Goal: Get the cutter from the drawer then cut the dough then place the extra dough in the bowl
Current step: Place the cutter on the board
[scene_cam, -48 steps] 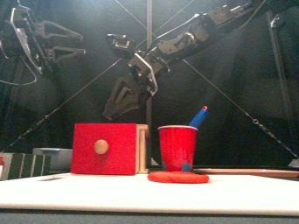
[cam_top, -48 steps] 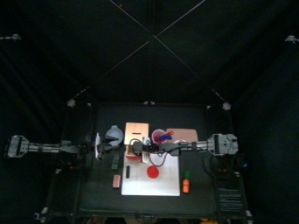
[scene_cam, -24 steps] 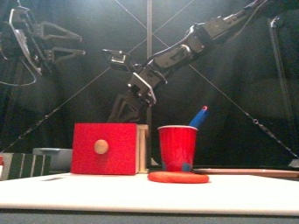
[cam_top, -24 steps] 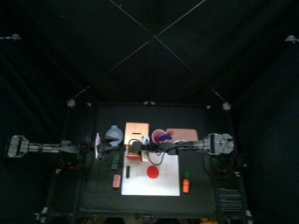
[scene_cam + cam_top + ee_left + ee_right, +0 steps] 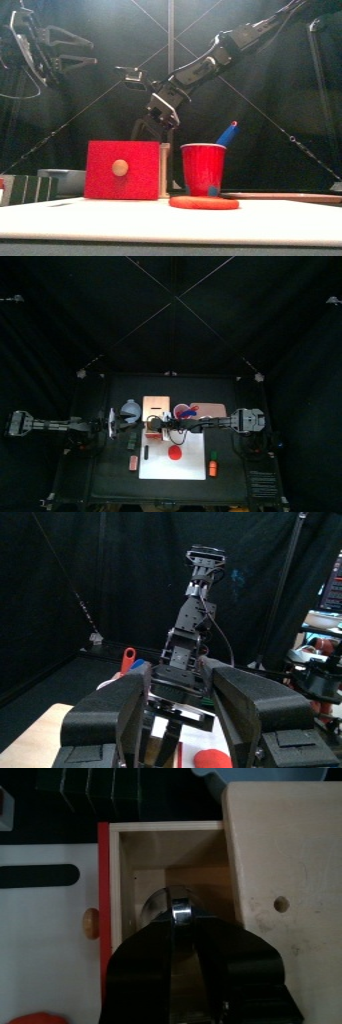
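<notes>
The pale wooden box stands behind the white board, its red drawer front pulled out. In the right wrist view the round metal cutter lies inside the drawer. My right gripper reaches down into the drawer, open, its tips on either side of the cutter. In the front view the box hides its fingertips. The flat red dough lies on the board before the red cup. My left gripper hangs high at the left, open and holding nothing.
The blue-grey bowl sits left of the box. A blue toy knife sticks out of the cup. A small orange toy lies on the table just right of the board, and a small red thing lies on the table left of the board.
My right gripper has dropped from above the box down into the open drawer. The left arm has stayed where it was.
</notes>
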Controlling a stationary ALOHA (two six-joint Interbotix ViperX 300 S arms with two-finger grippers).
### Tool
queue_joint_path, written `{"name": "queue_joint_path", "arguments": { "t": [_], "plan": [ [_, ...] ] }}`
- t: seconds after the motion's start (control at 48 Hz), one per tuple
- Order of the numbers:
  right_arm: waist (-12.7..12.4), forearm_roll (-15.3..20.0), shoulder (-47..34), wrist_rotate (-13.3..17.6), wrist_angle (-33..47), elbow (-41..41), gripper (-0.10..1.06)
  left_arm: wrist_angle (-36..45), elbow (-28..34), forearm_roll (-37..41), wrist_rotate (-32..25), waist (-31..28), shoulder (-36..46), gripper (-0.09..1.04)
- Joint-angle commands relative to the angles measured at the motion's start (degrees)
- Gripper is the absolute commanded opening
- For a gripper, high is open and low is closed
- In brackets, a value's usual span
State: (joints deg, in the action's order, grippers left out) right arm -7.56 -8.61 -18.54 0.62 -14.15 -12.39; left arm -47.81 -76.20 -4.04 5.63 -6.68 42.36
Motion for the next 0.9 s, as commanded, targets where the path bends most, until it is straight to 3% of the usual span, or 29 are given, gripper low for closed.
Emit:
{"name": "queue_joint_path", "arguments": {
  "t": [0.021, 0.167, 0.458, 0.708, 0.896],
  "plan": [
    [-0.18, -0.18, 1.85, -0.09, 0.18, 1.58, 0.45, -0.53, 0.35, -0.44, 0.0, -0.09, -0.18, 0.81],
    [0.53, -0.53, 3.6, -0.26, -0.26, 2.37, 0.35, -0.53, -0.09, -1.05, 0.0, -0.09, -0.18, 0.81],
    [3.52, -1.14, 6.94, -0.09, -4.83, 3.52, 0.35, -0.53, -0.7, -2.37, -0.09, -0.88, -0.18, 0.81],
    [3.69, -1.49, 10.2, -0.09, -5.1, 3.52, 0.35, -0.53, -0.79, -2.37, -0.09, -1.93, -0.18, 0.81],
    [3.69, -3.69, 14.77, 0.09, -5.27, 2.64, 0.35, -0.53, -0.79, -2.46, -0.09, -2.9, -0.18, 0.81]
  ]
}}
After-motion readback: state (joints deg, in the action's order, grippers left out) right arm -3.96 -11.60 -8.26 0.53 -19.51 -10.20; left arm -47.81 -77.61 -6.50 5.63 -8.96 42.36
